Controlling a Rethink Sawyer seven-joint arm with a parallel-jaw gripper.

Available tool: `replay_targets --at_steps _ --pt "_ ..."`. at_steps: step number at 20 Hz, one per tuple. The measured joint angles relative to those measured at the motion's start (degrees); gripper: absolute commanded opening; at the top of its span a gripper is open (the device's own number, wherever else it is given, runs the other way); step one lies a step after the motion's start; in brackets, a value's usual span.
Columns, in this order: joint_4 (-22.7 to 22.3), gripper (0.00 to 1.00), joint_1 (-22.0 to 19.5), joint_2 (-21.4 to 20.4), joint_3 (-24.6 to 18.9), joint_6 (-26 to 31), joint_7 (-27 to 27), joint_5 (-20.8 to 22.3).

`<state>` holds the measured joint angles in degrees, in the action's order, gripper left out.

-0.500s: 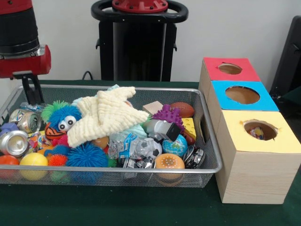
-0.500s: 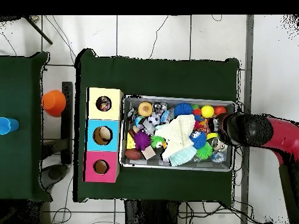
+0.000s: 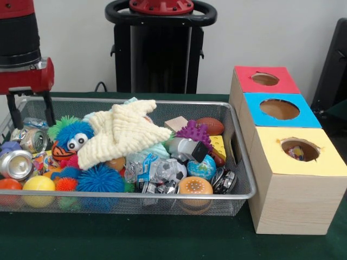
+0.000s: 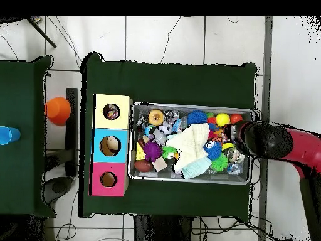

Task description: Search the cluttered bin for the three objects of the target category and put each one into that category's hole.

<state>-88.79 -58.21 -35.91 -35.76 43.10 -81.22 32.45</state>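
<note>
Front view bright, even, diffuse room light, no single source evident. Soft shadows only: dark band under the bin (image 3: 238, 162) rim at 6 o'clock, shade on the near face of the yellow-topped box (image 3: 295, 203) at 4 o'clock. Small glare spots on the crushed cans (image 3: 15, 162) at 9 o'clock and on the clear plastic wrappers (image 3: 142, 165) at centre. Slightly soft overall; mesh detail smears. White wall at 12 o'clock looks flat, almost washed out. Overhead view: white floor (image 4: 188, 37) bright, near blown out; green table cloth (image 4: 169, 81) very dark, little texture. Bin contents small and blurry there.
</note>
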Motion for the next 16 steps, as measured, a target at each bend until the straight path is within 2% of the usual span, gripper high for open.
replay_targets --at_steps 8,16 --pt "0.0 1.0 0.0 1.6 0.7 -2.7 0.0 0.1" --pt "-0.1 1.0 -0.4 5.4 1.9 -7.5 0.0 0.5"
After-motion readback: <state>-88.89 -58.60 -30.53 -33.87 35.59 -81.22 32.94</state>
